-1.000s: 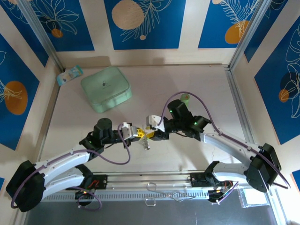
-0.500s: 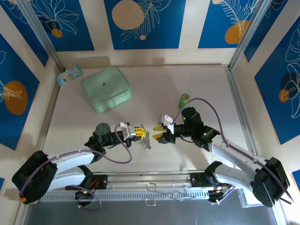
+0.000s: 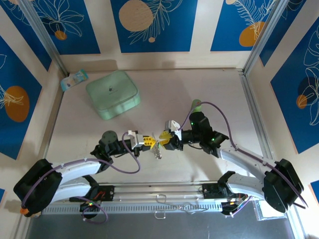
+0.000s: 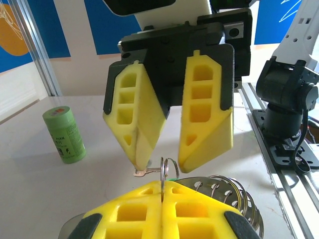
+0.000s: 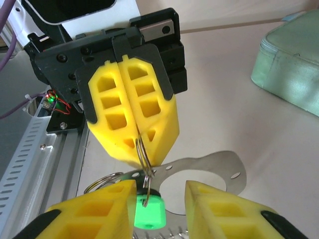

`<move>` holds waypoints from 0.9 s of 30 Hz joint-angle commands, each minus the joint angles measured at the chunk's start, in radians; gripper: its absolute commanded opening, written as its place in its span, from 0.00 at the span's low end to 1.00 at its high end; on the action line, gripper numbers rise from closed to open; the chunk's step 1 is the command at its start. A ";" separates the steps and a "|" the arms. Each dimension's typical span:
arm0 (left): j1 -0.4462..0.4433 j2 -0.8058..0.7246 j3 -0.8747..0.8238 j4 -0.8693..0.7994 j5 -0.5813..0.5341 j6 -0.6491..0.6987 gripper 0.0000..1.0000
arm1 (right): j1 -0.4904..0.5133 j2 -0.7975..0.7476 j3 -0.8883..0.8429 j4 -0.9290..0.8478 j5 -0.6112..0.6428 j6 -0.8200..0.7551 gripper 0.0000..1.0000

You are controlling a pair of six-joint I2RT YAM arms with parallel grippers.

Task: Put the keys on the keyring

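My left gripper (image 4: 163,185) is shut on the keyring, a thin silvery split ring (image 4: 163,169) standing upright between its yellow fingers. A flat holed metal plate (image 5: 219,169) and several wire rings (image 4: 234,191) hang from it. One key with a bright green head (image 5: 148,213) dangles from a small ring on the keyring, its short blade (image 4: 144,172) pointing sideways. My right gripper (image 5: 157,191) is open and faces the left gripper (image 5: 142,155) tip to tip. Its fingers straddle the ring and the green head, and one finger (image 5: 107,204) sits right beside the head. In the top view the left gripper (image 3: 151,142) and right gripper (image 3: 163,141) meet at table centre.
A mint-green square box (image 3: 112,94) stands at the back left, with a small packet (image 3: 74,79) to its left. A green cylinder (image 3: 196,105) stands upright behind the right arm. A metal rail (image 3: 164,191) runs along the near edge.
The right gripper drew back to the right, open, then came in again to the left gripper's tip. The left arm kept its hold on the ring.
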 commanded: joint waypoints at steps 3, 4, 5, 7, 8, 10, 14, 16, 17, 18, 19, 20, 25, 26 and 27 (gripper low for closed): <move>-0.008 -0.001 0.026 0.044 0.044 -0.011 0.00 | 0.012 0.020 0.048 0.041 -0.042 -0.007 0.26; -0.008 -0.001 0.026 0.044 0.044 -0.012 0.00 | 0.014 0.026 0.052 0.040 -0.045 -0.011 0.25; -0.008 0.000 0.027 0.044 0.044 -0.013 0.00 | 0.015 0.031 0.055 0.035 -0.048 -0.015 0.24; -0.007 -0.002 0.027 0.043 0.046 -0.013 0.00 | 0.019 0.040 0.063 0.024 -0.057 -0.027 0.22; -0.009 -0.003 0.027 0.043 0.046 -0.015 0.00 | 0.021 0.047 0.067 0.017 -0.061 -0.034 0.21; -0.008 -0.005 0.026 0.042 0.046 -0.016 0.00 | 0.024 0.056 0.076 0.000 -0.067 -0.049 0.17; -0.008 -0.013 0.022 0.043 0.042 -0.025 0.00 | 0.032 0.067 0.105 -0.065 -0.100 -0.088 0.02; -0.008 -0.026 0.017 0.028 0.023 -0.023 0.00 | 0.037 0.063 0.122 -0.112 -0.081 -0.115 0.00; -0.009 -0.041 0.017 0.005 0.001 -0.017 0.02 | 0.038 0.057 0.134 -0.142 -0.065 -0.133 0.00; -0.008 -0.054 0.018 -0.026 -0.017 -0.009 0.12 | 0.041 0.054 0.146 -0.174 -0.046 -0.153 0.00; -0.009 -0.072 0.024 -0.076 -0.030 0.013 0.21 | 0.045 0.050 0.164 -0.220 -0.024 -0.184 0.00; -0.009 -0.095 0.036 -0.148 -0.040 0.039 0.26 | 0.052 0.049 0.184 -0.269 -0.001 -0.214 0.00; -0.009 -0.165 0.130 -0.491 -0.054 0.156 0.28 | 0.091 0.062 0.270 -0.444 0.108 -0.325 0.00; -0.009 -0.167 0.141 -0.521 -0.057 0.164 0.28 | 0.098 0.068 0.284 -0.463 0.118 -0.337 0.00; -0.008 -0.167 0.150 -0.542 -0.052 0.168 0.27 | 0.107 0.073 0.296 -0.478 0.128 -0.344 0.00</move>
